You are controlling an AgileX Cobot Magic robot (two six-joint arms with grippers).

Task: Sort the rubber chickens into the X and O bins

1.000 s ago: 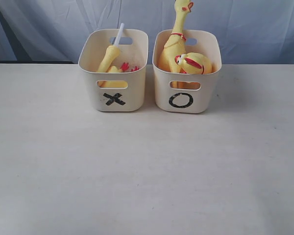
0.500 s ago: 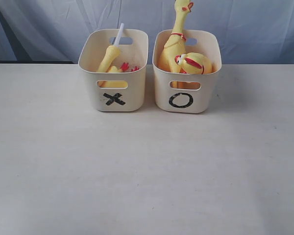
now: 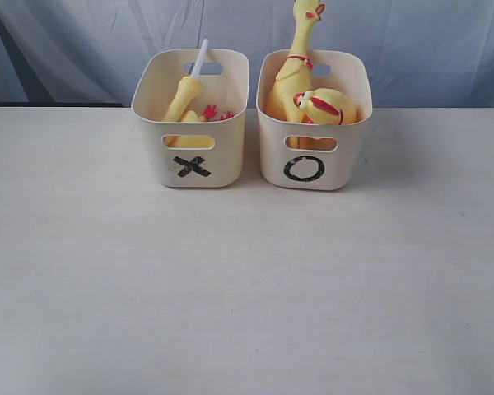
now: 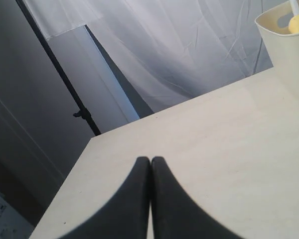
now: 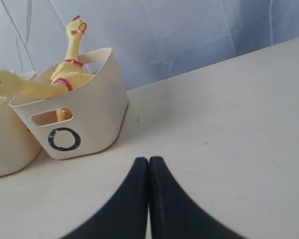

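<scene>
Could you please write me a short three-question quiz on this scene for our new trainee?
1. True or false: a chicken lies loose on the table.
2. Which bin holds the tall upright chicken? A) X B) O
3. Fill in: the left gripper and right gripper are both ____.
Key: 1 false; 2 B, the O bin; 3 shut.

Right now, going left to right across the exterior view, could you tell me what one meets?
X bin holding a yellow chicken piece → O bin holding a tall upright rubber chicken, then a curled-over chicken.
</scene>
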